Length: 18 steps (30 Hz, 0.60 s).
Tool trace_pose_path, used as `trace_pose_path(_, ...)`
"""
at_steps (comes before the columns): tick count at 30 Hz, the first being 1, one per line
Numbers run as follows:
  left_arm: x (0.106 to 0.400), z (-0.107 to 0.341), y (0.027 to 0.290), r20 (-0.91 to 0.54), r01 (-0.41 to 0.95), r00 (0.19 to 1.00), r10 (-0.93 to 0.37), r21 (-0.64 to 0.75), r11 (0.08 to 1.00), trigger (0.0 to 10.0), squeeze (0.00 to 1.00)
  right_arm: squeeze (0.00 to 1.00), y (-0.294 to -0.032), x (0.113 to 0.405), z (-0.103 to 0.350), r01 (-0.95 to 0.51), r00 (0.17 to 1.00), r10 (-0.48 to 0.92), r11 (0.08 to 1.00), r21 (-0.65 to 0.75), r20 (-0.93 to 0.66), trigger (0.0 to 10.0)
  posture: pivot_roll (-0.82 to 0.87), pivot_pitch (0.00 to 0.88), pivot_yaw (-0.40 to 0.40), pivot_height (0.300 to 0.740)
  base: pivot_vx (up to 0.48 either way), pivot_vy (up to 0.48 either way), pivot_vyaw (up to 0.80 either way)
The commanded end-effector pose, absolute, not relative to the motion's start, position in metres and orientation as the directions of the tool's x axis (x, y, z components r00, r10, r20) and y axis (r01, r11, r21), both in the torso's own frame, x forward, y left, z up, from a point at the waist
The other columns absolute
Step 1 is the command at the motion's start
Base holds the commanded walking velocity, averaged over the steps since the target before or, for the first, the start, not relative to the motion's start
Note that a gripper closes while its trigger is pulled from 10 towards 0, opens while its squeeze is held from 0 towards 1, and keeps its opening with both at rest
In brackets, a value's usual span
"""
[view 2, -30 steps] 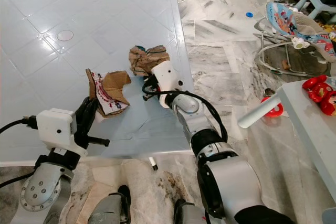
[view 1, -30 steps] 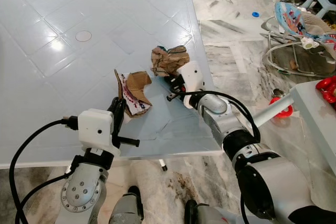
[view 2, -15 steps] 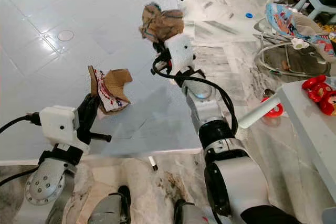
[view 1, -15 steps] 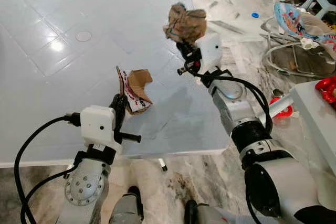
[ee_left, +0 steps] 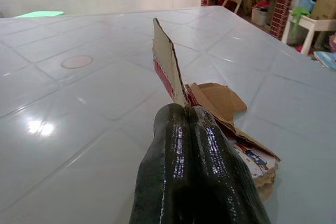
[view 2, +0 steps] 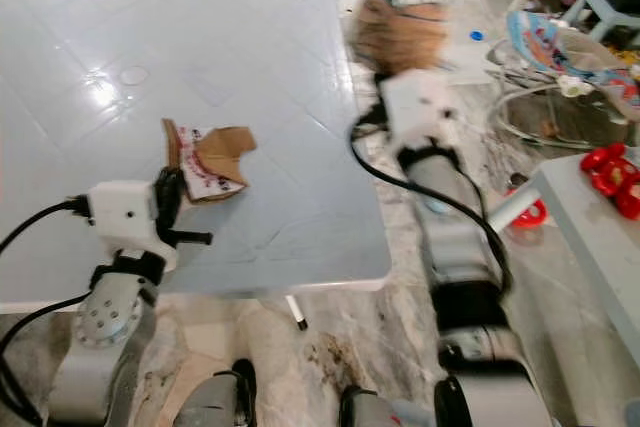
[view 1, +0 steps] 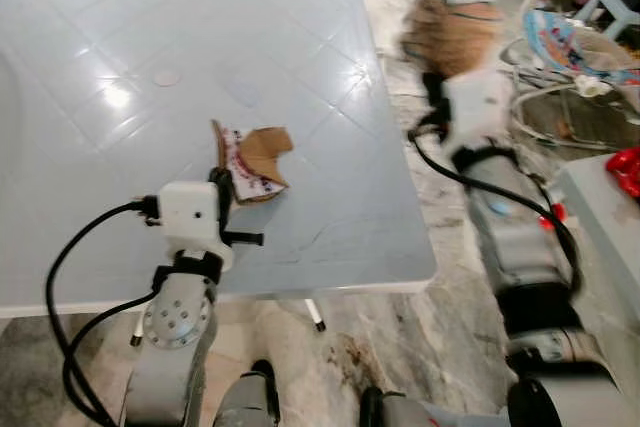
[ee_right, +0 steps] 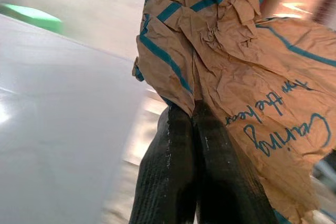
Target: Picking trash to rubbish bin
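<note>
The left gripper point(ee_left: 186, 109) is pinched tight on a torn cardboard piece point(view 1: 252, 154) that rests on the white table point(view 1: 120, 27), middle left of the frame. The right gripper point(ee_right: 191, 109) is squeezed tight on a crumpled brown paper bag point(view 1: 447, 32), held up past the table's edge, upper right and blurry. Behind it a baby bouncer point(view 1: 575, 42) sits on the marble floor point(view 1: 430, 317).

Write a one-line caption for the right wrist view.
Right gripper shut on a crumpled brown paper bag with teal lettering.
</note>
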<state>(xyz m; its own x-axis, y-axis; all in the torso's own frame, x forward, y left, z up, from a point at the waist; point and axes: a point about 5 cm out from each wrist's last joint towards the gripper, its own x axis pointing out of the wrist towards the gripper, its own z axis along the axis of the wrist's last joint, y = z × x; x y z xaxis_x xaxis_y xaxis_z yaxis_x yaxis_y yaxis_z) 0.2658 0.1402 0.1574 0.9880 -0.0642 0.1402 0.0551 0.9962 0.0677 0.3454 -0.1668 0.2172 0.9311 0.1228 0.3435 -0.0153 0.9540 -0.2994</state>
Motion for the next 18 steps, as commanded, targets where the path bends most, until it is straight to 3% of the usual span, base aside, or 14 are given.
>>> trace_pose_path(1,0.267,0.155,0.136,0.129,0.078,0.988,-0.086,0.065,0.995,3.6,0.00,0.00,-0.175,0.341,0.222,0.045,0.935,0.066,0.952,-0.303,0.348,0.0,-0.04,0.149,0.007,0.740,0.000,0.000,0.00)
trace_pose_path(2,0.271,0.155,0.134,0.126,0.091,0.987,-0.097,0.054,0.994,3.6,0.00,0.00,-0.181,0.337,0.220,0.079,0.943,0.028,0.950,-0.303,0.333,0.0,-0.05,0.147,0.013,0.740,0.000,0.000,0.00)
trace_pose_path(3,0.273,0.155,0.131,0.127,0.102,0.986,-0.107,0.043,0.994,8.8,0.00,0.00,-0.185,0.334,0.216,0.089,0.948,0.014,0.949,-0.304,0.319,0.0,-0.06,0.139,0.020,0.740,0.000,0.000,-0.70)
trace_pose_path(4,0.275,0.156,0.129,0.127,0.109,0.985,-0.113,0.036,0.993,8.8,0.00,0.00,-0.187,0.331,0.213,0.094,0.951,0.005,0.948,-0.304,0.310,0.0,-0.06,0.139,0.020,0.740,0.000,0.000,-0.70)
trace_pose_path(5,0.277,0.157,0.128,0.126,0.112,0.985,-0.115,0.032,0.993,10.0,0.00,0.00,-0.189,0.330,0.211,0.100,0.954,-0.004,0.948,-0.303,0.301,0.0,-0.07,0.137,0.021,0.740,0.000,0.000,-0.80)
trace_pose_path(18,0.286,0.156,0.137,0.096,0.050,0.994,-0.043,-0.079,0.996,10.0,0.00,0.00,-0.186,0.334,0.213,0.106,0.965,-0.027,0.950,-0.295,0.259,0.0,-0.05,0.116,0.007,0.740,0.000,0.000,-0.80)
